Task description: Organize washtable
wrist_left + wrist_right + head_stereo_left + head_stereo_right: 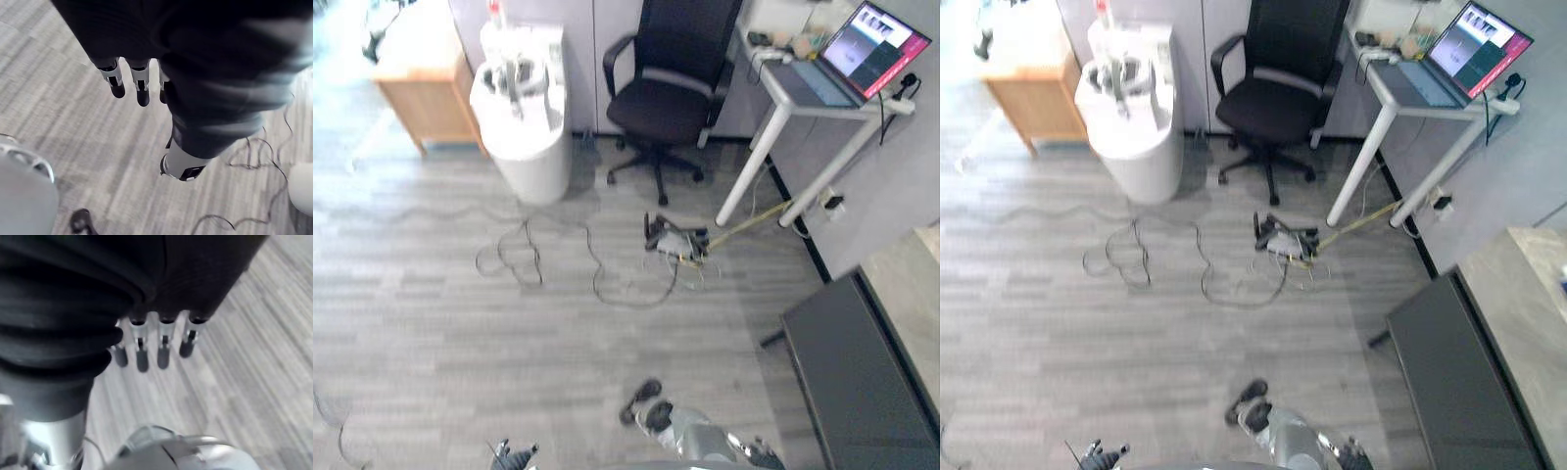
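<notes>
At the right edge stands a washtable with a pale stone top (pixel 1526 305) and a dark front (pixel 1459 382); a small blue thing shows at its far edge. My left hand (pixel 142 90) hangs over the grey wooden floor, fingers straight and thumb (pixel 183 164) apart, holding nothing. Over the same floor my right hand (pixel 164 350) hangs with straight, empty fingers. Both hands are well away from the washtable.
A white round unit (pixel 524 108) stands at the back, with a wooden cabinet (pixel 421 78) to its left. Right of it are a black office chair (pixel 666 98) and a white desk with an open laptop (pixel 871 49). Cables (pixel 587 264) and a power strip (pixel 675 240) lie mid-floor.
</notes>
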`<state>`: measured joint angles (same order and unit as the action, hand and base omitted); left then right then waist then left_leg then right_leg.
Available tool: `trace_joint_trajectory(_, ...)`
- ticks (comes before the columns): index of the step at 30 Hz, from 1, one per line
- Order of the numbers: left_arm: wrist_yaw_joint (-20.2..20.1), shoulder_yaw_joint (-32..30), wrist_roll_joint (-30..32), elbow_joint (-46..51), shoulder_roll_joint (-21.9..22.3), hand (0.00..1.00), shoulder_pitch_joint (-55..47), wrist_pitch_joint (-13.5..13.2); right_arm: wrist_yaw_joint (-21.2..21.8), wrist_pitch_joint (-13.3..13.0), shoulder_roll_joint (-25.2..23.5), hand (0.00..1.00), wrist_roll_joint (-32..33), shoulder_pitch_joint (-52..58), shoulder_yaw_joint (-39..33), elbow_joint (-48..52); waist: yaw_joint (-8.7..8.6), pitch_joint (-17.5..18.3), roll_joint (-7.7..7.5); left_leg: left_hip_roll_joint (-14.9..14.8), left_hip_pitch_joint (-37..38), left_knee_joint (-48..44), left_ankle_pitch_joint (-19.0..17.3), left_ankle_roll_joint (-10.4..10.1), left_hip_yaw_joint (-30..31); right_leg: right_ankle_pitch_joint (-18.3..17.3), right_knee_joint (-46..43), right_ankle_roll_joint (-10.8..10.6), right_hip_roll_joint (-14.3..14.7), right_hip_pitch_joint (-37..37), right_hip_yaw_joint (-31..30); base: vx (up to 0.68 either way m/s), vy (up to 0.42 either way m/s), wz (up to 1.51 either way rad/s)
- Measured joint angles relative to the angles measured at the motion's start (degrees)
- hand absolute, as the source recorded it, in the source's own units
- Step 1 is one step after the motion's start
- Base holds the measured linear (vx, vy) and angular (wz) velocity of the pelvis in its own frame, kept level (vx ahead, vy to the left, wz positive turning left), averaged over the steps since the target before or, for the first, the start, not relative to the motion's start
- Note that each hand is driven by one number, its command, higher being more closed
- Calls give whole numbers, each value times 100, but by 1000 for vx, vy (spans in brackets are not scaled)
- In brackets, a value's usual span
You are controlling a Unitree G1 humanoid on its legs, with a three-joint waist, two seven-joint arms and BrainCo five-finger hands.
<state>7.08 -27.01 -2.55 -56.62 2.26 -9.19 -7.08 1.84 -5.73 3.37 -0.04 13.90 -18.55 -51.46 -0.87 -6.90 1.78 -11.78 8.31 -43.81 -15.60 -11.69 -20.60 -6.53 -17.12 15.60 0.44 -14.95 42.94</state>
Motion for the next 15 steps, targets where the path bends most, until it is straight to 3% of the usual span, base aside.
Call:
trace_joint_trajectory(1,-12,-273,-4,59,87,0,19,2,-53,-5,-63,0,-14,-46,59,118,100,3,93,-535,-609,-1689,677,458,150,-81,227,-44,471,344,-516,534,-6,-156)
trace_joint_trajectory(2,-10,-309,-8,60,92,0,30,15,-33,-7,-50,0,-6,-73,101,109,155,-10,88,-687,-786,-2161,668,471,192,-150,215,-44,589,481,-731,625,23,-208)
trace_joint_trajectory(3,-38,-368,-28,107,106,0,28,29,-48,-6,-85,0,3,-108,187,99,176,-31,-16,-819,-1154,-2713,594,545,368,-259,225,-73,735,793,-1184,306,32,-154)
trace_joint_trajectory(5,-40,-452,-25,231,64,0,1,14,-46,-27,-206,0,16,-168,251,91,207,-52,-178,-839,-1578,-2705,481,696,536,-286,375,-106,782,1161,-1937,398,75,-189)
trace_joint_trajectory(6,-41,-468,-23,269,44,0,-26,6,-40,-32,-219,0,16,-221,296,49,205,2,-284,-834,-1771,-2459,442,755,586,-240,521,-222,813,1321,-2334,516,204,-259)
trace_joint_trajectory(7,-40,-464,-26,278,73,0,-56,-15,-39,-48,-210,0,18,-265,285,-3,215,8,-213,-823,-2049,-1849,324,802,790,-161,752,-351,923,1568,-3033,323,210,-227)
trace_joint_trajectory(9,-34,-460,-70,276,163,0,-82,-27,-40,-39,-150,0,54,-337,244,-82,245,-19,-127,-677,-2221,-801,160,772,1238,-111,804,-531,1000,1765,-3789,343,320,-228)
trace_joint_trajectory(13,-46,-392,-190,251,211,0,-7,-105,-34,-49,-110,0,231,-315,264,-143,265,11,-64,-152,-2171,1564,123,641,2649,-290,592,-944,913,1755,-5071,228,366,-171)
trace_joint_trajectory(14,-48,-383,-200,233,216,0,12,-106,-33,-49,-96,0,233,-308,274,-161,261,9,-70,-105,-2160,1801,146,608,2760,-332,544,-1016,894,1737,-5226,174,340,-124)
trace_joint_trajectory(15,-52,-364,-209,192,224,0,42,-110,-30,-48,-71,0,232,-290,286,-179,245,51,-4,-75,-2136,2054,352,383,2879,-422,427,-1153,870,1676,-5448,194,468,-118)
